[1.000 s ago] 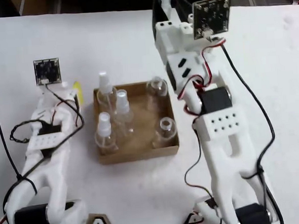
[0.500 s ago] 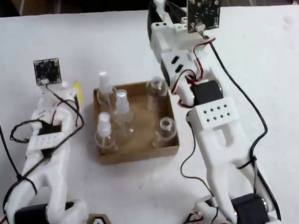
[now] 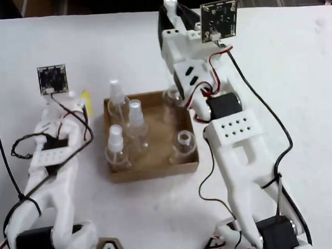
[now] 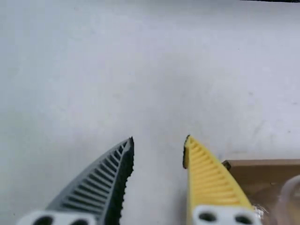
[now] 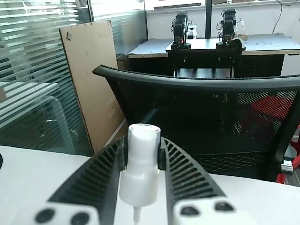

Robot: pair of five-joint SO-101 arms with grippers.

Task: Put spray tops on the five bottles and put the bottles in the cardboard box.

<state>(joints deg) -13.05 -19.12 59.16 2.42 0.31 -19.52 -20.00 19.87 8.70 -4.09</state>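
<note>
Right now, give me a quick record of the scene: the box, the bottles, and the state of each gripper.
Box: shallow brown cardboard box on the white table, between the arms.
Capped: three clear plastic bottles, left side of the box.
Uncapped: two clear open-necked bottles, right side of the box.
Right gripper: shut on a white spray top.
Left gripper: open, over the table beside the box.

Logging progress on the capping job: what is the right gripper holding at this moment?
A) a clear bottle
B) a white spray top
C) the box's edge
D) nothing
B: the right wrist view shows the right gripper shut on a white spray top, with a finger pressed against each side of it.
</note>
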